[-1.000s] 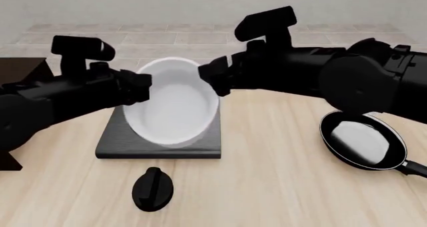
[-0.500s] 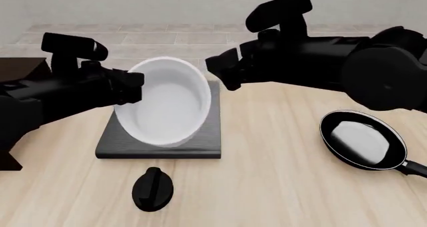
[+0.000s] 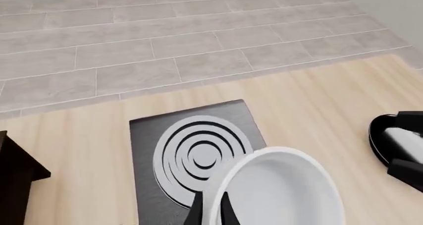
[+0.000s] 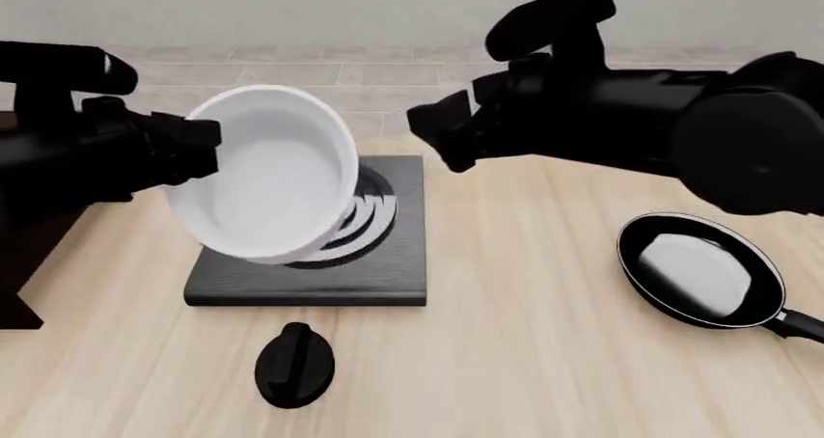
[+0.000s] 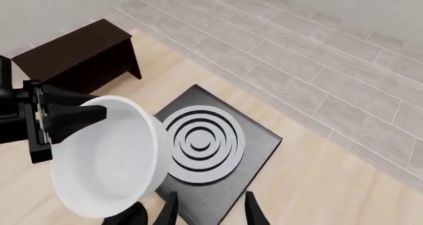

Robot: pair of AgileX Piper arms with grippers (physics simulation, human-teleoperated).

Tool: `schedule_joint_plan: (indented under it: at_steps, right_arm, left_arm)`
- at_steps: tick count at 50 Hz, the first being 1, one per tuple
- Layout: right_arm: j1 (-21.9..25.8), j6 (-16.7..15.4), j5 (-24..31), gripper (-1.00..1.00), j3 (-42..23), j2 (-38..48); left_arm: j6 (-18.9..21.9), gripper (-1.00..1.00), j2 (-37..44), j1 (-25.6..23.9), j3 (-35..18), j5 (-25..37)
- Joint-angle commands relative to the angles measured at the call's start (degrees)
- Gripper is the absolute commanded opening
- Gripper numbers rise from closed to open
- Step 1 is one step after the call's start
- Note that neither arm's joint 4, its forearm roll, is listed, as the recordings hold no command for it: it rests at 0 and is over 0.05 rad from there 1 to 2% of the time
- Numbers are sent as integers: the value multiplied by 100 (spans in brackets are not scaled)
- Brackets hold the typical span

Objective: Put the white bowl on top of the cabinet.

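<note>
Bowl-holding fell to the left gripper (image 4: 193,147), which clasped the rim of the white bowl (image 4: 264,173), tilted in the air above the stove (image 4: 386,255), with the cabinet (image 5: 79,56) off to the left. The right gripper (image 4: 438,134) hovered beside it with parted fingers (image 5: 254,210), grasping nothing.

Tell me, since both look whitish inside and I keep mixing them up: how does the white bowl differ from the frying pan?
The white bowl is deep and white throughout; the frying pan is shallow and black, whitish only inside. The bowl is tilted in the air, gripped at its rim by the left gripper; the pan lies flat on the table, untouched. The pan has a handle; the bowl none. Both are round.
</note>
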Motion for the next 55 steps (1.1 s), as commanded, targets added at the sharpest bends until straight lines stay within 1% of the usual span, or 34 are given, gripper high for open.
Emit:
schedule_joint_plan:
  at_steps: [1, 4, 7, 13, 29, 32, 33, 36, 38, 40, 41, 45, 47, 48, 49, 52, 53, 54, 55]
  right_arm:
    - [-55, -135, -37, 100, 48, -100]
    - [-60, -154, -82, 100, 112, -191]
    - [-76, -72, -108, 100, 165, -197]
    - [-80, -42, -144, 100, 223, -224]
    - [-137, -72, -305, 100, 408, -322]
    - [-154, -182, -361, 100, 463, -389]
    - [-159, -280, -399, 100, 493, -442]
    - [-193, -282, -430, 100, 524, -529]
    - [-271, -462, -531, 100, 604, -664]
    - [-246, -285, -597, 100, 666, -841]
    - [-312, -425, -649, 100, 715, -913]
    - [-341, -439, -735, 100, 841, -1077]
    - [-326, -627, -886, 100, 1008, -1287]
    - [-334, -549, -839, 100, 1012, -1259]
    - [-343, -544, -868, 100, 1060, -1325]
    - [-363, -748, -1046, 100, 1272, -1619]
    - [-354, -665, -1083, 100, 1326, -1722]
    - [-396, -747, -1126, 100, 1399, -1767]
    - [-413, -754, -1173, 100, 1487, -1807]
  left_arm:
    - [106, -100, -249, 345, -186, 171]
    - [143, -100, -283, 456, -250, 228]
    - [165, -100, -313, 541, -288, 268]
    - [189, -100, -365, 672, -327, 321]
    - [287, -100, -464, 1151, -563, 509]
    - [299, -100, -468, 1248, -599, 521]
    - [311, -100, -473, 1272, -607, 524]
    - [336, -100, -475, 1354, -638, 533]
    - [346, -100, -476, 1422, -674, 551]
    - [371, -100, -482, 1498, -708, 562]
    - [361, -100, -480, 1507, -723, 571]
    - [371, -100, -491, 1566, -757, 588]
    - [370, -100, -491, 1620, -777, 593]
    - [379, -100, -501, 1629, -791, 600]
    - [395, -100, -506, 1658, -803, 602]
    - [385, -100, -511, 1732, -834, 606]
    - [362, -100, -507, 1758, -834, 605]
    - [377, -100, -514, 1767, -821, 594]
    - [379, -100, -516, 1805, -807, 584]
